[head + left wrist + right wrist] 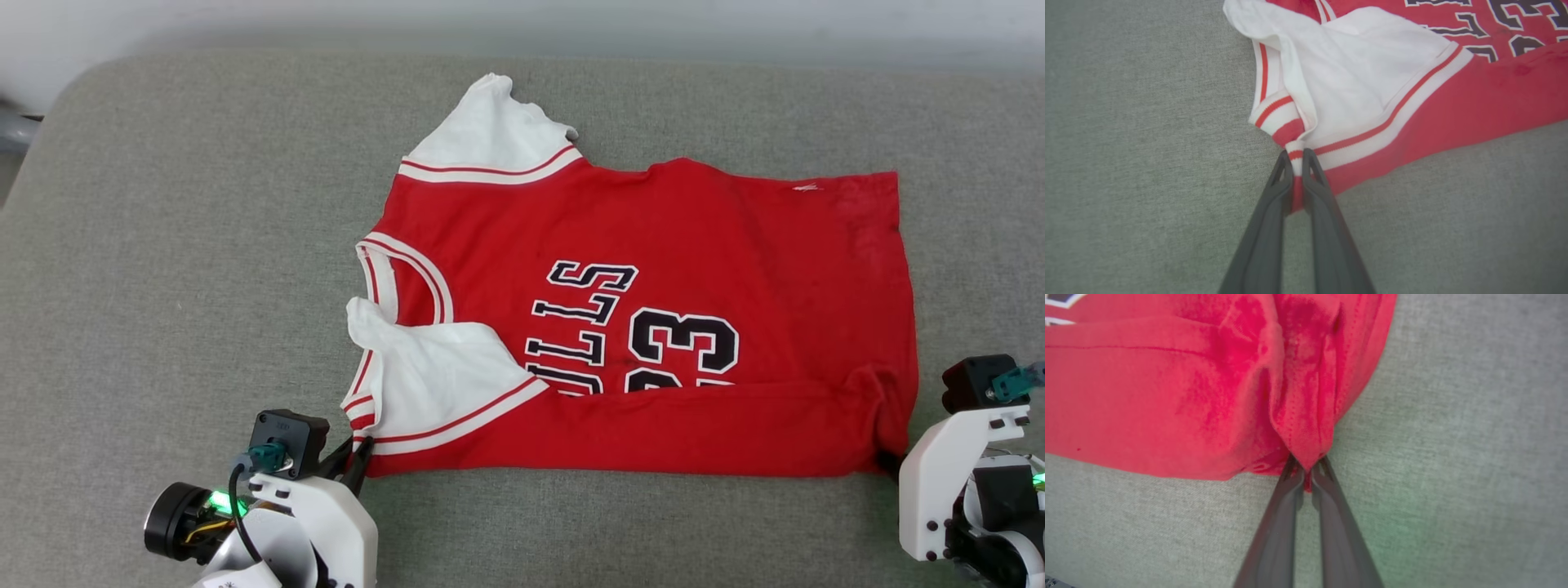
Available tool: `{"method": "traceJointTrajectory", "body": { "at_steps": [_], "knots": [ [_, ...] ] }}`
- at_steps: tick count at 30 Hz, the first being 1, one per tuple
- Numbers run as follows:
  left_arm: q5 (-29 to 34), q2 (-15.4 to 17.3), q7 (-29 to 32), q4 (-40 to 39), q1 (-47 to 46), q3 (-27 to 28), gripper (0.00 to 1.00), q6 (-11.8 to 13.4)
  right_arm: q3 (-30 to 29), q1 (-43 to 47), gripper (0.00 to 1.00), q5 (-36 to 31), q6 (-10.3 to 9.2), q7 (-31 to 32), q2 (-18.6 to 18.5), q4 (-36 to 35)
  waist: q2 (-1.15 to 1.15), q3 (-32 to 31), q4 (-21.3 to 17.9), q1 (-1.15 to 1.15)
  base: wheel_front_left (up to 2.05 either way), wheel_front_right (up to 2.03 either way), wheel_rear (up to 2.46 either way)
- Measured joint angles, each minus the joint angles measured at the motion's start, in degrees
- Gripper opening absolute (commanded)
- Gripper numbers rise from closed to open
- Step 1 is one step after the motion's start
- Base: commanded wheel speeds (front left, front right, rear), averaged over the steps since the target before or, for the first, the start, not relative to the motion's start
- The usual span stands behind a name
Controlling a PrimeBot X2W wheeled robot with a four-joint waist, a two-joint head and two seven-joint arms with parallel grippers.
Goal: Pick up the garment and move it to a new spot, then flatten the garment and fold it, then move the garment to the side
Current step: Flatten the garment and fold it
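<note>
- Clamped with left gripper (1298,158) on garment (694,220) sleeve trim, with right gripper (1307,464) on hem.
- Flattened on cushion (163,245), seemingly mid-fold.
- Yet to finish folding, shift aside.

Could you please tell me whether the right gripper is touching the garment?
Touching. The right wrist view shows the right gripper shut on a bunched red corner of the garment, fabric pinched between its jaws.
</note>
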Motion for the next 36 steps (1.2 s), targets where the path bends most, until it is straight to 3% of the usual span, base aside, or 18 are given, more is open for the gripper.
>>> {"method": "traceJointTrajectory", "body": {
  "at_steps": [9, 20, 36],
  "knots": [
    [-1.21, 0.16, 0.60, 1.98, 1.91, -1.27, 0.00, -0.82, -1.74, 1.99, 0.00, 1.92, 0.00, 0.12, -1.12, -0.97, 0.00, -4.29, -0.65, 0.00, 0.00, 0.00, 0.00],
    [-2.18, 2.99, 2.42, -0.09, 8.74, -3.19, 0.00, -0.53, -4.74, 12.12, 0.00, 2.55, 0.00, 3.99, -1.68, -8.33, 0.01, -9.97, -0.99, -0.01, 0.00, 0.00, 0.00],
    [-1.98, 1.40, 1.83, 6.16, 8.39, -5.33, 0.00, -1.62, -4.61, 16.05, 0.00, 1.91, 0.00, 5.99, 0.30, -8.77, 0.00, -8.55, -1.85, 0.00, 0.00, 0.00, 0.00]
  ]
}}
